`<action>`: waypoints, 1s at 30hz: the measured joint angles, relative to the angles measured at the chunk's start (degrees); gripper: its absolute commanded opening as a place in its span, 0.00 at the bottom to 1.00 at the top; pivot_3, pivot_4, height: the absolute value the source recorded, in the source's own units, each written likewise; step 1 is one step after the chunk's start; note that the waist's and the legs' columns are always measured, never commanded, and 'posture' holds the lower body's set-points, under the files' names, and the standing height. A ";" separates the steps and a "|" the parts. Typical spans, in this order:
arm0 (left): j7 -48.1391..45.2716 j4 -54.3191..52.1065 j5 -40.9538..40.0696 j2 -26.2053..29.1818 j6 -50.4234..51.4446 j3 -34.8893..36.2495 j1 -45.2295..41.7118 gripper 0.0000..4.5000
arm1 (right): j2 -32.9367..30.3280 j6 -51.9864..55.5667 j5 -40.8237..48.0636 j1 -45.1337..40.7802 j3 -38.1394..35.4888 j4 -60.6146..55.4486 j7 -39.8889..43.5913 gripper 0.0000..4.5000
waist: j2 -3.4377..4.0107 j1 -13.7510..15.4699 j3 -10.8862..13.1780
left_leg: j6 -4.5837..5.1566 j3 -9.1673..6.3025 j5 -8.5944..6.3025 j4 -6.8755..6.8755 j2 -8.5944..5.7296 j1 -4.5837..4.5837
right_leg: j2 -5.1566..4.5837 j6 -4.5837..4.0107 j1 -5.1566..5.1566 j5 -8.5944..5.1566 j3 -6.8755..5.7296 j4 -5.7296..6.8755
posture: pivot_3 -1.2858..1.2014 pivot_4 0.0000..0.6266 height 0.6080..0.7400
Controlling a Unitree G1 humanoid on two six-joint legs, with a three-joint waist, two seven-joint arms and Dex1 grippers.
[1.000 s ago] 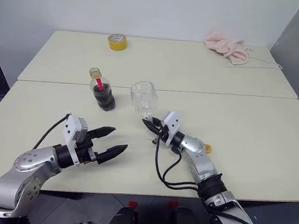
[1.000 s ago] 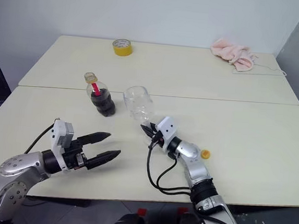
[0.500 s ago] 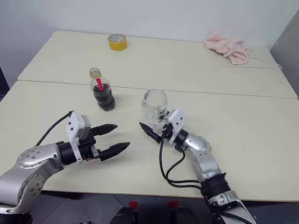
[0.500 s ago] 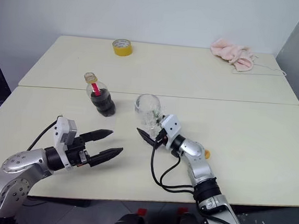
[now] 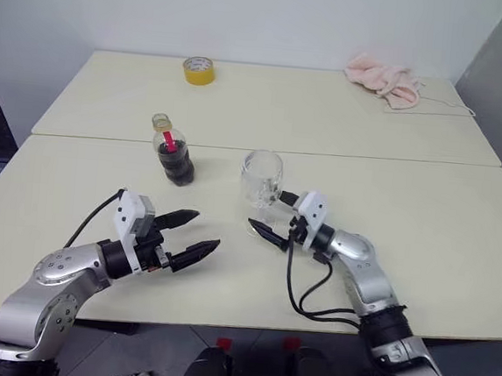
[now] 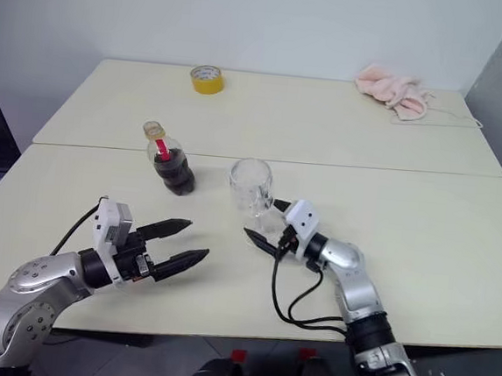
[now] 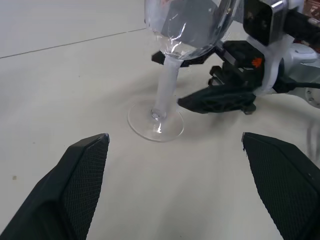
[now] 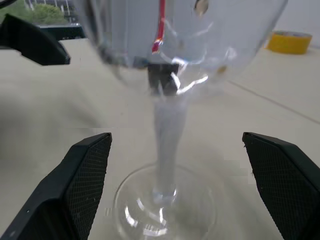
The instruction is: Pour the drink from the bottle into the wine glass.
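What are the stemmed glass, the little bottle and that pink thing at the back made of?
The wine glass looks like clear, glossy glass: see-through, with sharp glints on bowl and foot, though clear plastic is possible. The bottle seems thin clear plastic. The pink cloth looks like soft, matte fabric, crumpled in folds.

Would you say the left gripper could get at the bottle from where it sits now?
Probably yes. The left gripper is open and low over the table, and the bottle stands upright just beyond it with nothing between them. The wine glass stands off to the side, by the right gripper.
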 measured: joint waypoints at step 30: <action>24.94 -0.07 11.80 -12.08 -3.12 -0.10 -2.71 1.00 | -22.30 35.27 21.59 15.21 -12.42 -45.75 -1.18 0.99 | -0.07 1.59 -0.02 | 0.05 -0.05 -0.02 0.05 -0.05 0.06 | -0.01 0.01 0.25 0.00 -0.08 -0.13 | 0.52 0.24 1.00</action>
